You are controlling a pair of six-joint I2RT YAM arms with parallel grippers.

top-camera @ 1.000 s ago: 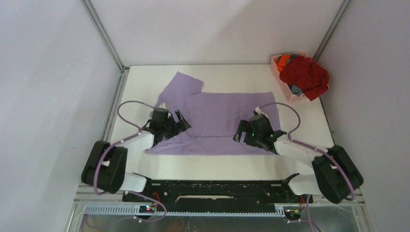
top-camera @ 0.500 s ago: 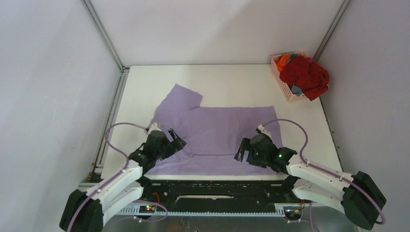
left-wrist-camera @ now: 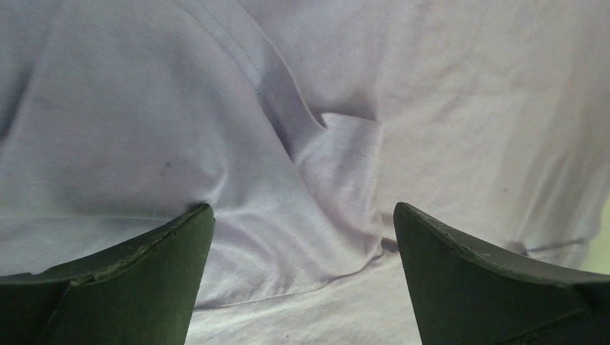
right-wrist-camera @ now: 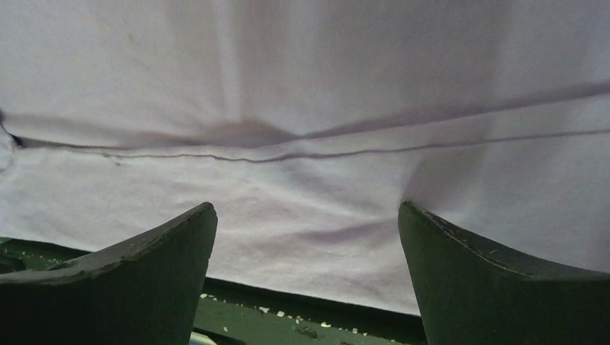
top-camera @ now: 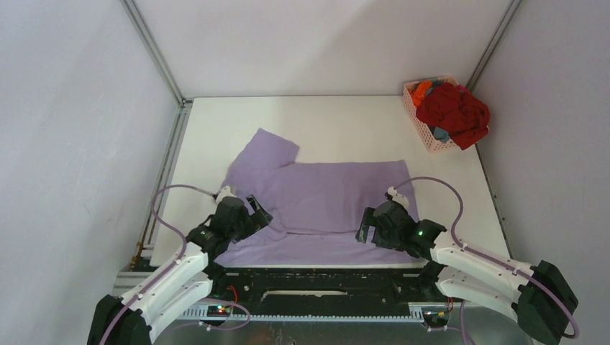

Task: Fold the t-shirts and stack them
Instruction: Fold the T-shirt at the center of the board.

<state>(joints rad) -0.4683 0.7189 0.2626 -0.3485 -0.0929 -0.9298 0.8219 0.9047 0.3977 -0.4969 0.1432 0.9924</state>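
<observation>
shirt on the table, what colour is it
The shirt is plain light lavender, clearest in the top external view.

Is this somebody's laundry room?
Probably not; it looks like a robot test booth. Bare walls with metal frame bars enclose a white table, and two robot arms reach over a lavender t-shirt.

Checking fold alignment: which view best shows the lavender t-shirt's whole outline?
Top external: the lavender t-shirt shows whole, with one sleeve out. Left wrist shows only close-up wrinkles and a seam; right wrist shows only a fold line and the near edge.
</observation>
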